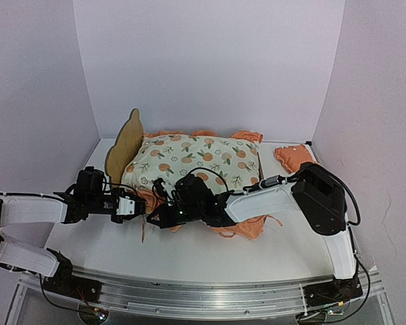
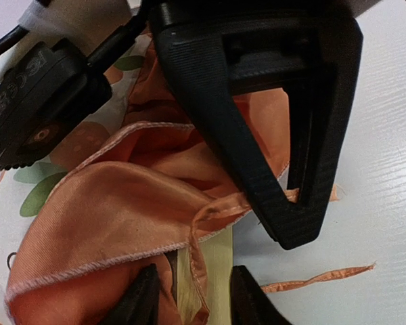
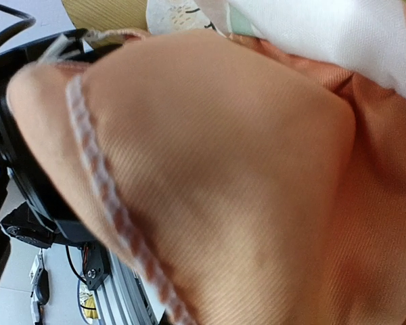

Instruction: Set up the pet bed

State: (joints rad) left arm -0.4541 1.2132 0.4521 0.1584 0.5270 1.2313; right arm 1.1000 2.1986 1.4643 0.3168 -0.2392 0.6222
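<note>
The pet bed stands at the back left, its plywood headboard [image 1: 125,145] upright, with the orange-print mattress pad [image 1: 196,159] lying over it. My right gripper [image 1: 157,218] is at the pad's near-left corner, its black fingers [image 2: 257,135] meeting at the tip on a thin orange tie ribbon, which it holds. In the right wrist view the orange ruffle [image 3: 243,176] covers the fingers. My left gripper [image 2: 193,298] is low beside that corner, its fingertips [image 2: 139,301] apart around the bed's light plywood rail [image 2: 220,271] and a thin orange tie ribbon.
A small orange pillow [image 1: 294,157] lies at the back right by the wall. A loose orange ribbon [image 2: 318,277] trails on the white table [image 2: 386,169]. White walls enclose the table on three sides. The metal base rail [image 1: 203,291] runs along the near edge.
</note>
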